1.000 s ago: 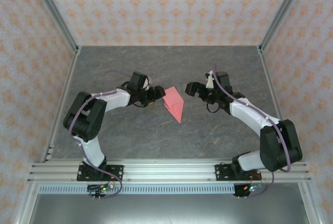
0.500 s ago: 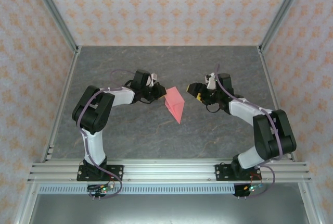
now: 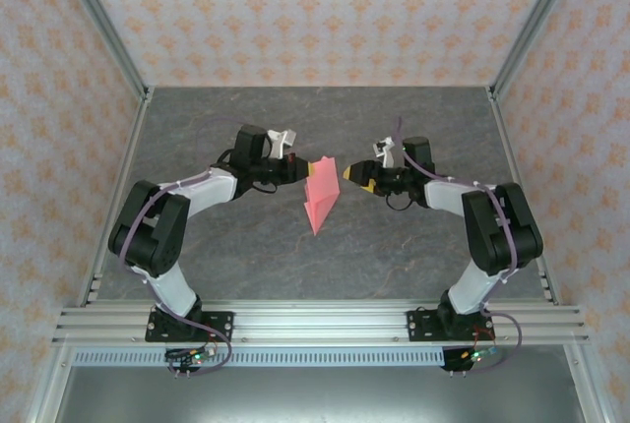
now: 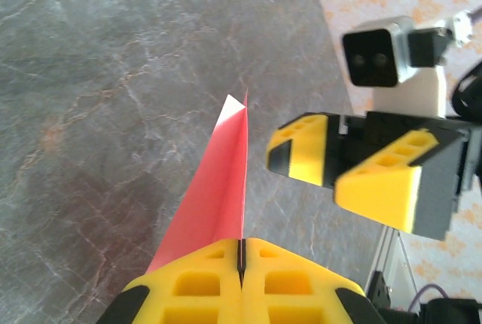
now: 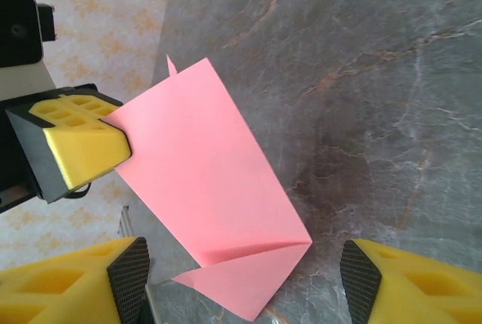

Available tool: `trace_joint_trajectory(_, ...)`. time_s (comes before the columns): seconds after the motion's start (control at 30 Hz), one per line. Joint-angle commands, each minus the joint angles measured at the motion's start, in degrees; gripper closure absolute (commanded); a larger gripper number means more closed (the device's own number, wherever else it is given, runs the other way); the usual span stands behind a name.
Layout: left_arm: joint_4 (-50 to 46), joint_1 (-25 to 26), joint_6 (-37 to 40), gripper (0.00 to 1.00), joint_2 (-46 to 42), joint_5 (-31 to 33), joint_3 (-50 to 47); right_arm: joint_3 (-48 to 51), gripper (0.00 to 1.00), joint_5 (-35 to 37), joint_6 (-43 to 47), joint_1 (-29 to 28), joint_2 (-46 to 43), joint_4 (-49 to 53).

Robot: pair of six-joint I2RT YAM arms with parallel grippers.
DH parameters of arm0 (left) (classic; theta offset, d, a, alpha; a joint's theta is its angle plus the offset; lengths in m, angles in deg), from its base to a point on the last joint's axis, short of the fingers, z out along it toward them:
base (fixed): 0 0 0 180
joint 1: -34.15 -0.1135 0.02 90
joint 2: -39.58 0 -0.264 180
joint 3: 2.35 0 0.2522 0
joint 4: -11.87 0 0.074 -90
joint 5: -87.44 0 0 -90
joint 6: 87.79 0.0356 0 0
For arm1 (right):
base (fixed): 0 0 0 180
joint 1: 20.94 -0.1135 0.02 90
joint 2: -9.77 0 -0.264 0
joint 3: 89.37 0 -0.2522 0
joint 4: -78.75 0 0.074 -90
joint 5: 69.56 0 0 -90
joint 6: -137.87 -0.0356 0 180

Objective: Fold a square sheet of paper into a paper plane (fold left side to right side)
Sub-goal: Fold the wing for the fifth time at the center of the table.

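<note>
left wrist: my left tool [image 4: 242, 252] is clenched on the paper plane [image 4: 215, 188]; my right tool [image 4: 305, 179] stands released just beside it.

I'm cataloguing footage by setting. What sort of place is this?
Likely a lab robot cell: aluminium frame rails, patterned backdrop walls, and a stone-look table.

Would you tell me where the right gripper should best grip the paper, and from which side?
Probably its upper right edge, away from the left gripper, approached from the right and edge-on: the paper shows its flat face to the open right gripper, so jaws must straddle an edge.
</note>
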Motion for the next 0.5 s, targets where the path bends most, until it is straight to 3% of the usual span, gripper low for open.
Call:
trace_joint_trajectory(0.0,0.6,-0.1,4.3,1.00,-1.0,-6.4,-0.8,-2.4,0.29,-6.1,2.1,0.1,1.9,-5.8)
trace_joint_trajectory(0.27,0.1,-0.2,5.2,1.00,-0.4,-9.4,0.2,-3.7,0.35,-9.5,2.6,-0.9,5.0,-6.2)
trace_joint_trajectory(0.47,-0.3,0.0,5.4,1.00,-0.1,-10.4,0.6,-4.1,0.46,-12.7,3.2,-1.3,6.1,-5.8)
